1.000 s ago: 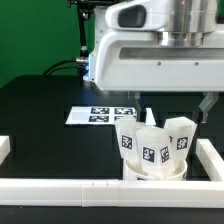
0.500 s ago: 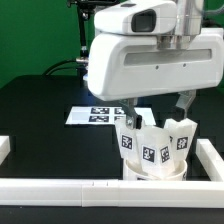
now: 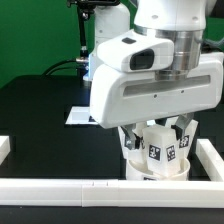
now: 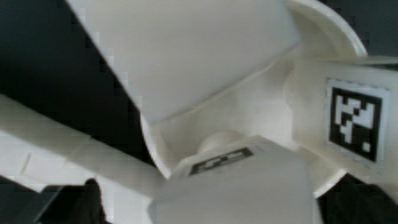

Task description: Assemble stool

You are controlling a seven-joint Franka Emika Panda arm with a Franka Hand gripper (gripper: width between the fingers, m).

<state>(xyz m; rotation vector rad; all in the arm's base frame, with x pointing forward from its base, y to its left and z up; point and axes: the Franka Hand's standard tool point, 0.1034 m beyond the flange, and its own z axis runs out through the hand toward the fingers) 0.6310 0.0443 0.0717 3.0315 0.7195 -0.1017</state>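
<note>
Bright light in the exterior view, dimmer and shadowed in the wrist view; exterior whites near blown out

In the exterior view the arm's white casing [image 3: 155, 85] glares, the black table [image 3: 40, 110] stays matte with faint shadow; the wrist view is soft and out of focus; a leg tag [image 4: 358, 115] blurs at its edges.

Exterior camera is looking across the worktop [image 3: 40, 120] from the front, slightly above, arm [image 3: 155, 85] filling the frame. Wrist camera is sitting very close over the stool [image 4: 231, 140]. Both are sharing the stool [image 3: 158, 150].

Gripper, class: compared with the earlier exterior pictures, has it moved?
Yes. The gripper has come down and toward the exterior view's left, now around the stool legs, hiding most of the marker board.
</note>
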